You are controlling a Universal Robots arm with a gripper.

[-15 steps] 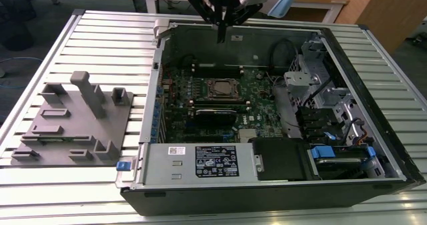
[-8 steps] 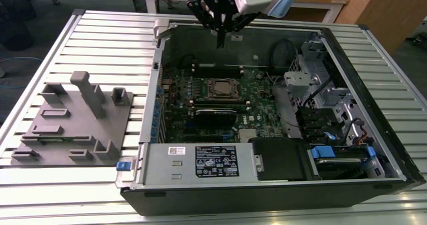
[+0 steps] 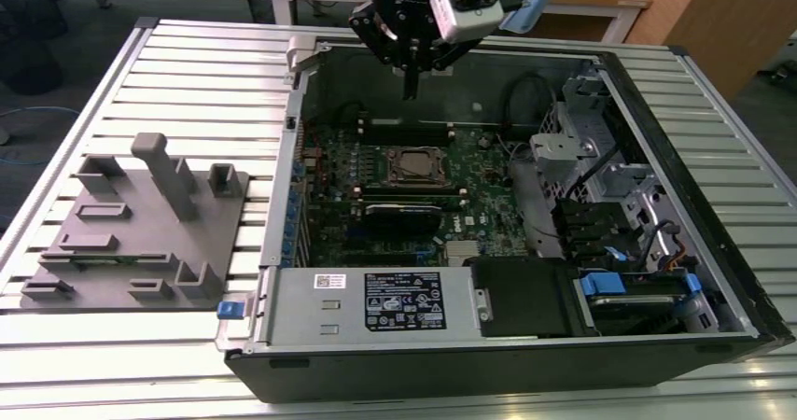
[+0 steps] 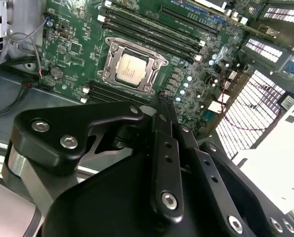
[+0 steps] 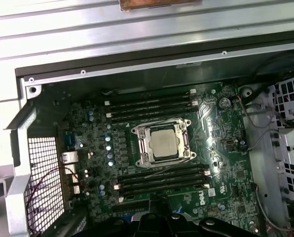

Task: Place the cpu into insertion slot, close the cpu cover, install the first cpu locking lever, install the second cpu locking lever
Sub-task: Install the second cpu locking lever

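CPU (image 5: 163,143): seated in the insertion slot (image 5: 143,143), on the motherboard (image 5: 226,173) inside the open computer case (image 3: 498,359), below and well apart from the tool. CPU cover (image 5: 185,143): appears lowered around the chip. Locking levers: thin wires alongside the socket; latched or not, cannot tell. Tool (image 3: 410,89): fingers pressed together, holding nothing, touching nothing, hanging above the board. Placement judged done; lever work unconfirmed.

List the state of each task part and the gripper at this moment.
cpu: seated in the insertion slot, flat.
cpu cover: closed down around the cpu.
gripper: fingers together, holding nothing, above the board.
computer case: side open, motherboard exposed.
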